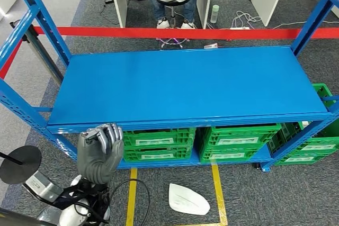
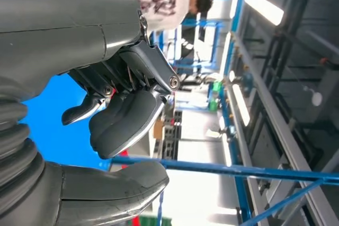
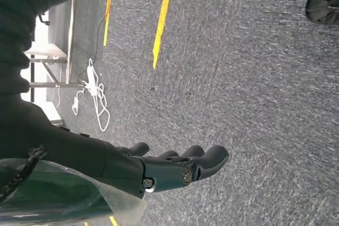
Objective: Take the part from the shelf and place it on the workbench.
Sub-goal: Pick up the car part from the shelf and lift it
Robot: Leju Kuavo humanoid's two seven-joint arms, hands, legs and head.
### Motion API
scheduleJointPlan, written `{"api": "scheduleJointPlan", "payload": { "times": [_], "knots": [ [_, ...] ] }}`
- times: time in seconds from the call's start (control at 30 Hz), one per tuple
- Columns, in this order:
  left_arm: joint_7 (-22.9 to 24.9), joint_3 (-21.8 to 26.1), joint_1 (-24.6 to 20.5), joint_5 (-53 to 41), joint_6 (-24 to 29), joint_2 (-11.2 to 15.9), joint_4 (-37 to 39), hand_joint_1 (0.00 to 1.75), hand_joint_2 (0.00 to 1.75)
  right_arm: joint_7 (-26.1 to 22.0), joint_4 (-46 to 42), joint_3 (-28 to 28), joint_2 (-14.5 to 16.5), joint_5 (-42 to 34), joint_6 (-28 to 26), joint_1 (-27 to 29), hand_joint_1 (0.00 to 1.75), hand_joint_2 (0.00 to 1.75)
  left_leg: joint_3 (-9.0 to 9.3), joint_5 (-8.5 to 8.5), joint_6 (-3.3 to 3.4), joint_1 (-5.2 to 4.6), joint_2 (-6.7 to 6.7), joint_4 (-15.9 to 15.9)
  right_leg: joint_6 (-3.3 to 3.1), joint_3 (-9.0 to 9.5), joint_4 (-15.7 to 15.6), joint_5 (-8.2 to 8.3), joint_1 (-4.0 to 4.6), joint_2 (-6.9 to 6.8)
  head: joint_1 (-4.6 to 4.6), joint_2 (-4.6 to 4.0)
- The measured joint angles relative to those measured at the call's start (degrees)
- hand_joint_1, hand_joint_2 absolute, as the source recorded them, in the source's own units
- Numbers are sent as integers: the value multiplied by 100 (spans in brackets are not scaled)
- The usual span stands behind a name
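Left hand [image 1: 99, 152] before shelf [image 1: 192, 86]

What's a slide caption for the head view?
Left hand, fingers curled and holding nothing, raised before the blue shelf above the green crates.

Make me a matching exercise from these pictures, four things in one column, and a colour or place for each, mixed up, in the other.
Things:
1. shelf top
2. crates
3. white part
4. left hand

Places and colours:
A. green, under the shelf top
B. on the grey carpet, beside a yellow floor line
C. blue and bare
D. raised at the shelf's front edge, fingers curled in, nothing in it

Pairs: 1-C, 2-A, 3-B, 4-D
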Motion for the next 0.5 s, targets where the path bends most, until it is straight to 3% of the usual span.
{"api": "scheduleJointPlan", "payload": {
  "times": [0.2,0.5],
  "knots": [
    [-60,10,39,-115,365,-52,0,175,175,-4,0,-1,0,11,-1,1,0,175,0,0,0,0,0,0,0,0,0,0,0,-1,1,1],
    [-194,136,74,4,184,-49,0,175,175,-43,0,2,0,58,13,-1,0,175,0,0,0,0,0,0,0,1,0,0,0,-2,-1,0]
  ]
}}
